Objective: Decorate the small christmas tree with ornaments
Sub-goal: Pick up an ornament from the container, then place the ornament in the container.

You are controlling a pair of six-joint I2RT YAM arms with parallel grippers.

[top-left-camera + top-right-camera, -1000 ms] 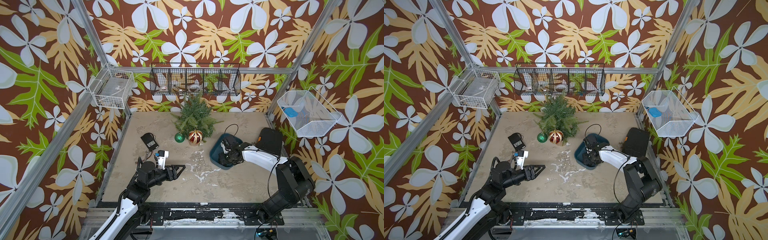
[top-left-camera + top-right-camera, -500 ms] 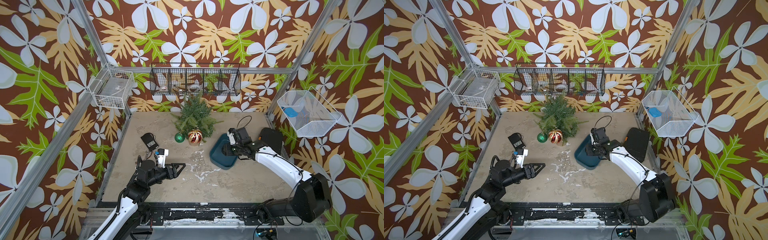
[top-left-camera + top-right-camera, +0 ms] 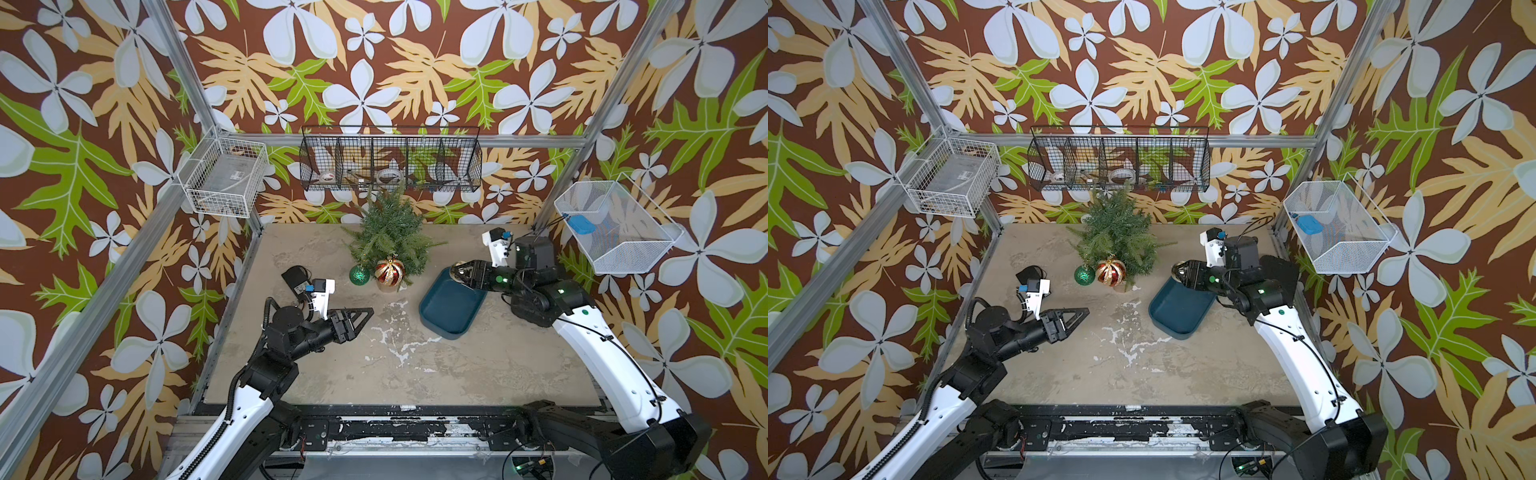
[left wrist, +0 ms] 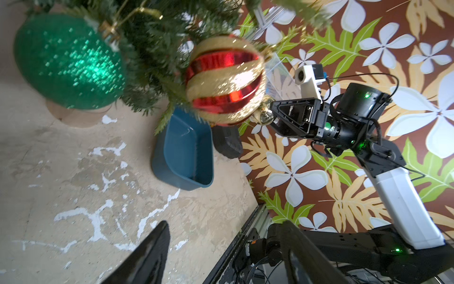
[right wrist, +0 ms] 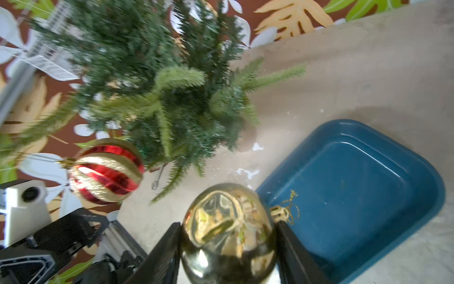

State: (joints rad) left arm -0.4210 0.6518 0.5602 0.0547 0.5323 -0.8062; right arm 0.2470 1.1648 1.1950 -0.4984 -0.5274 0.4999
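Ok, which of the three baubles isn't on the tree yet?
The small gold bauble, gripped by the right gripper; the green bauble and red-striped bauble already hang on the tree.

One small christmas tree, three ornaments, one blue tray, three wire baskets, two robot arms.

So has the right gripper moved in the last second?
Yes. The right gripper, shut on the gold ornament, has risen out of the blue tray to its far corner, nearer the small christmas tree.
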